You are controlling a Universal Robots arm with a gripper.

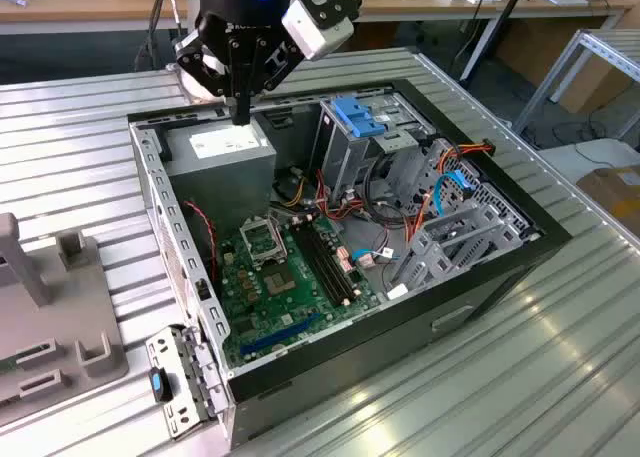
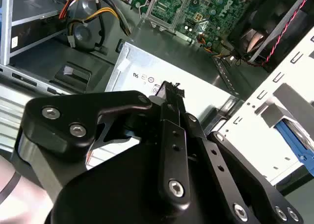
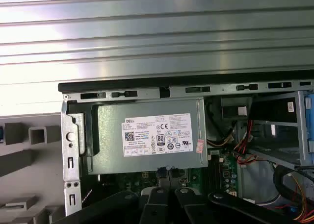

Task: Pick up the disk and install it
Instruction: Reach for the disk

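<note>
My gripper (image 1: 241, 115) hangs over the back left corner of the open computer case (image 1: 160, 192), just above the grey power supply (image 1: 222, 147). Its black fingers meet at the tips in both wrist views, shut with nothing between them (image 2: 169, 90) (image 3: 169, 186). Beyond the case's perforated side wall, at the frame edge of the second wrist view, a bright blue ridged rail (image 2: 296, 141) looks like the edge of the disk's carrier. The rest of it is cut off.
Inside the case are the green motherboard (image 1: 285, 277), an upright metal drive cage topped by a light-blue bracket (image 1: 356, 117), and orange, red and blue cables (image 1: 440, 192). A grey fixture (image 1: 50, 307) stands on the ribbed metal table (image 1: 560, 357) at the exterior view's left.
</note>
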